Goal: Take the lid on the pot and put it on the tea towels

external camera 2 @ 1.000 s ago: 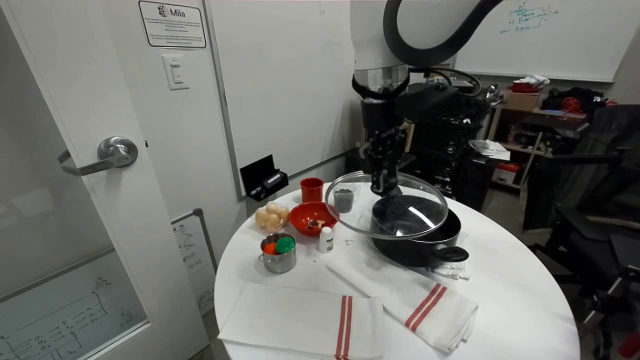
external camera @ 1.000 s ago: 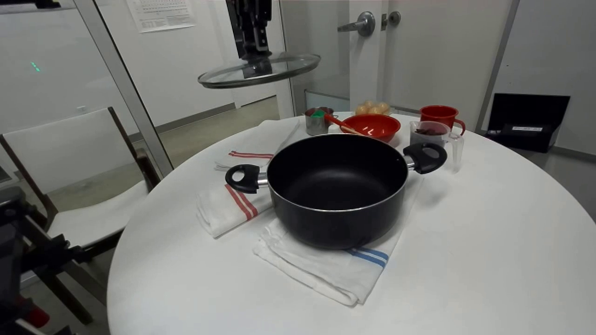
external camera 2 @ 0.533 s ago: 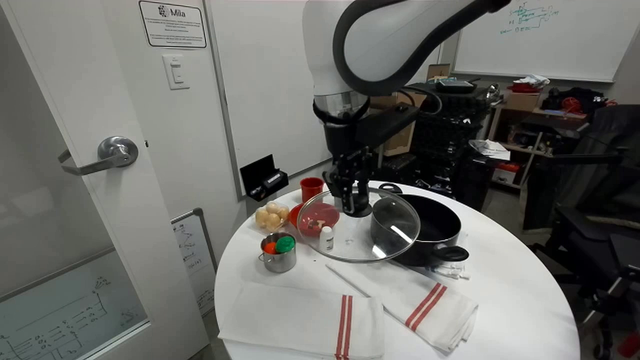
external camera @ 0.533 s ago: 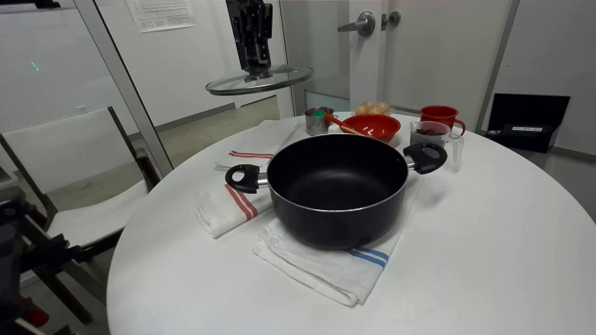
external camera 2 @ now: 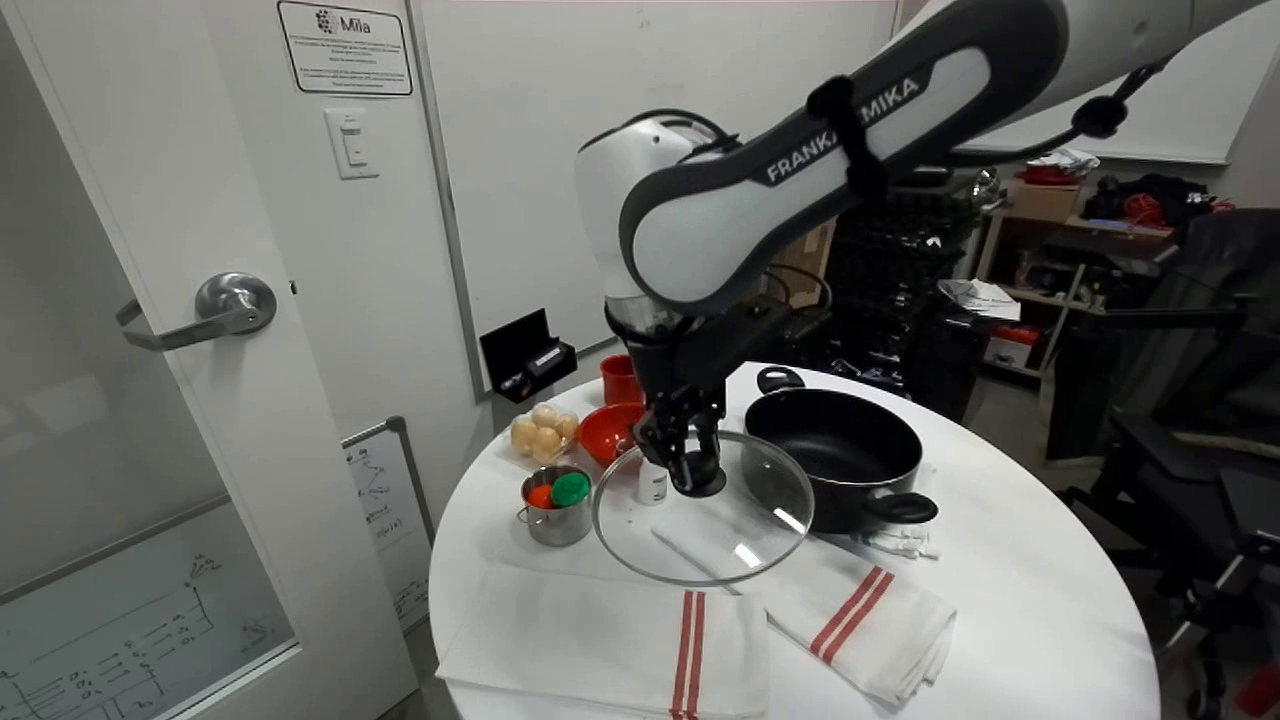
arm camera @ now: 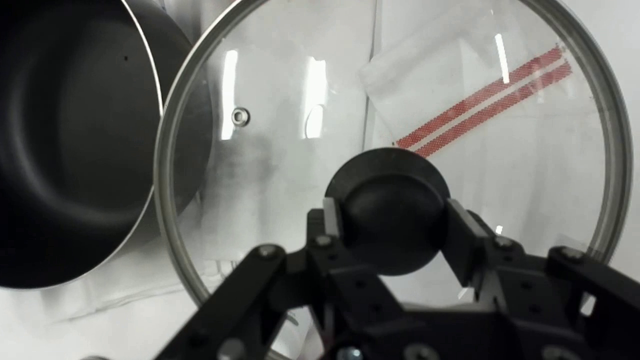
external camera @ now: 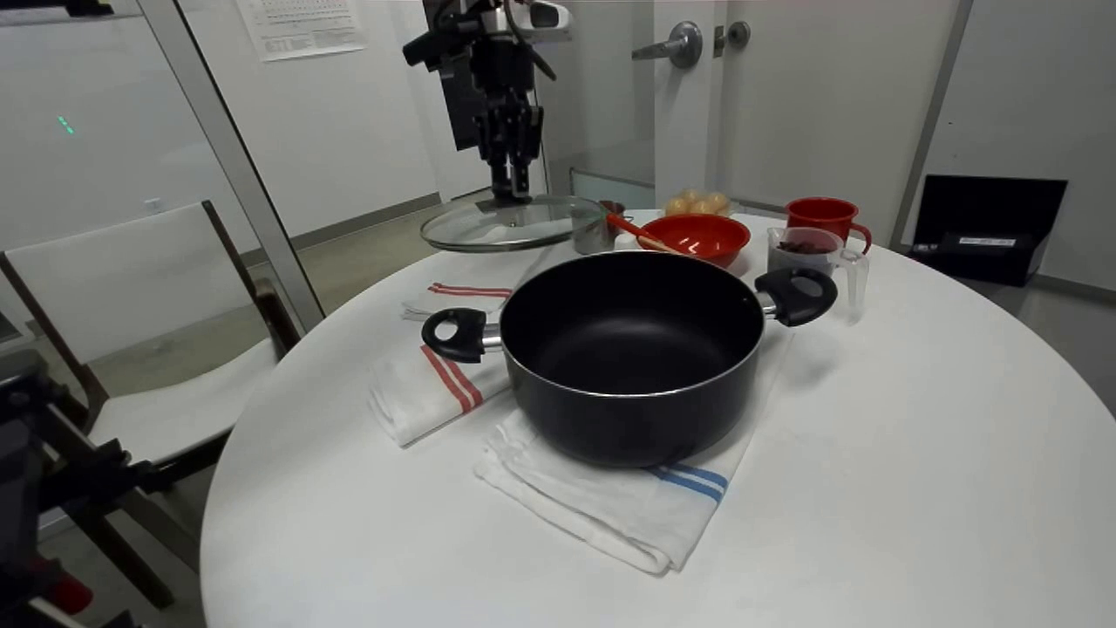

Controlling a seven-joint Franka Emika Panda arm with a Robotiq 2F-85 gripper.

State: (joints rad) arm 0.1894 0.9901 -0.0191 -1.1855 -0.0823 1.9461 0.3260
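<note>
The glass lid [external camera: 471,228] hangs in the air, slightly tilted, with its black knob held between the fingers of my gripper [arm camera: 392,215]. The lid shows in an exterior view [external camera 2: 720,550] above the tea towels and beside the pot. The black pot [external camera: 632,427] stands uncovered on a blue-striped tea towel [external camera: 602,515]; in the wrist view the pot [arm camera: 95,125] lies left of the lid. Two red-striped tea towels lie flat, one near the table edge [external camera 2: 580,630] and one next to the pot [external camera 2: 790,590]. Red stripes show through the lid glass in the wrist view.
A metal cup [external camera 2: 560,520] with green and orange items stands close to the lid's side. A red bowl [external camera: 697,237], eggs [external camera 2: 545,435], a red mug [external camera: 819,214], a clear measuring cup [external camera: 802,249] and a white bottle [external camera 2: 653,485] stand near it.
The lid and gripper have moved away from over the pot toward the red-striped towels and have come down lower. The pot and towels have not moved.
</note>
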